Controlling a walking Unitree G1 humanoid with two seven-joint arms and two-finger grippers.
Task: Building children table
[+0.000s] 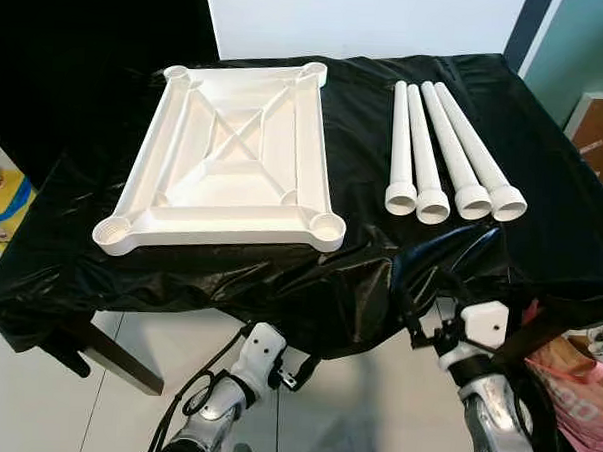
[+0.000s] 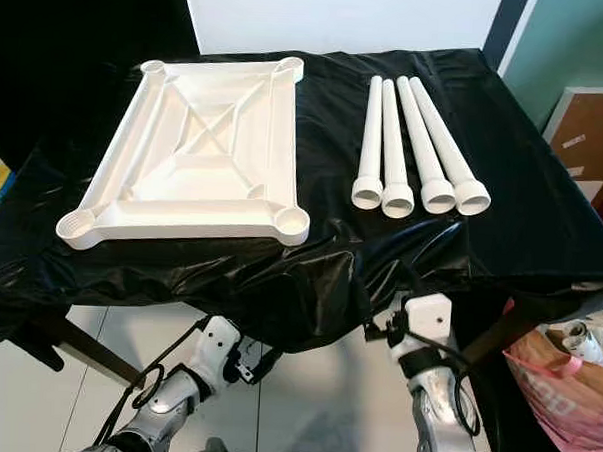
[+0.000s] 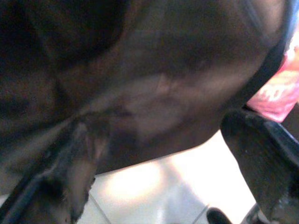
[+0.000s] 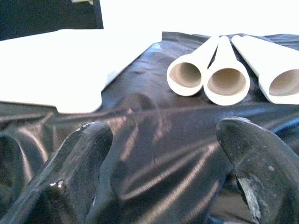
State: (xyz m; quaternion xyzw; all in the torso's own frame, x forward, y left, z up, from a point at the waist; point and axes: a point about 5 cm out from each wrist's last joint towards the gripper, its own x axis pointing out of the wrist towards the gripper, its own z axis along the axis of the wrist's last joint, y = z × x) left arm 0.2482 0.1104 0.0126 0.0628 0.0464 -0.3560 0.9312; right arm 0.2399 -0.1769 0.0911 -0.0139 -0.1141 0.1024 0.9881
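Right gripper (image 4: 159,158): fingers (image 4: 77,163) standing wide apart, holding nothing, hovering just at the near edge of the worktop (image 1: 544,177) over the black plastic sheet (image 4: 154,135).
Left gripper (image 3: 159,177): fingers spread, empty, hanging low below the worktop's front edge above the tiled floor (image 1: 354,408); view dim and blurred.
Black plastic sheet: draping over the whole worktop and hanging down in front.
Four white table legs (image 1: 447,152): lying side by side on the right of the worktop, flared open ends facing the robot, sitting just beyond the right gripper and not touching it.
White tabletop (image 1: 230,153): lying upside down on the left of the worktop, ribbed underside showing, round sockets at its corners, well apart from both grippers.
Pink bag (image 1: 574,398): sitting on the floor to the robot's right.
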